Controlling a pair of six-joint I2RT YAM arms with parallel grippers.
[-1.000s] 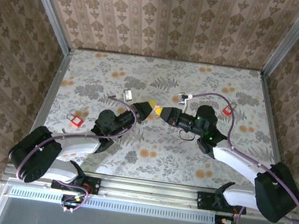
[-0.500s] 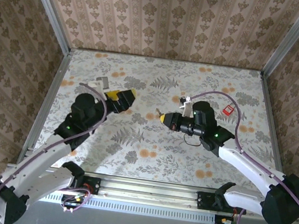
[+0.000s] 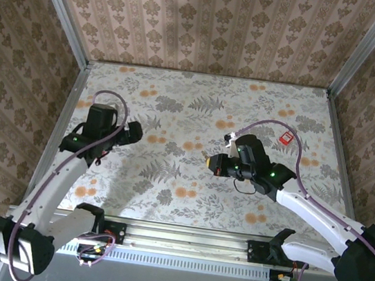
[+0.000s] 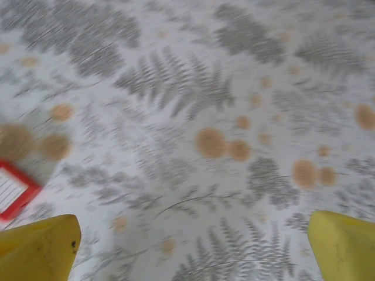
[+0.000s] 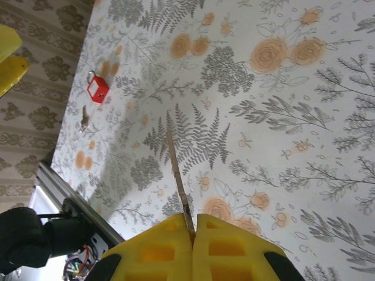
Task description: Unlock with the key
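Observation:
My right gripper [image 3: 211,163] hovers over the middle of the table, shut on the key [image 5: 179,175]. The key's thin metal blade sticks out from between the yellow fingers [image 5: 152,252]. My left gripper [image 3: 131,132] is raised over the left side of the table. Its jaws stand wide open with nothing between them, and the yellow fingertips [image 4: 38,246] sit at the bottom corners of the left wrist view. A small red padlock [image 5: 96,88] lies on the table near the left wall and shows blurred as a red padlock [image 4: 14,188]. Another red padlock [image 3: 286,138] lies at the far right.
The floral table [image 3: 188,182] is walled by patterned panels on three sides, with a metal rail [image 3: 181,234] along the near edge. A purple cable [image 3: 274,121] loops above the right arm. Bare tabletop lies between the two grippers.
The left gripper has swung away from the right gripper at the table's middle, out to the left, and now stands open. The right gripper drew back slightly toward me, still holding the key.

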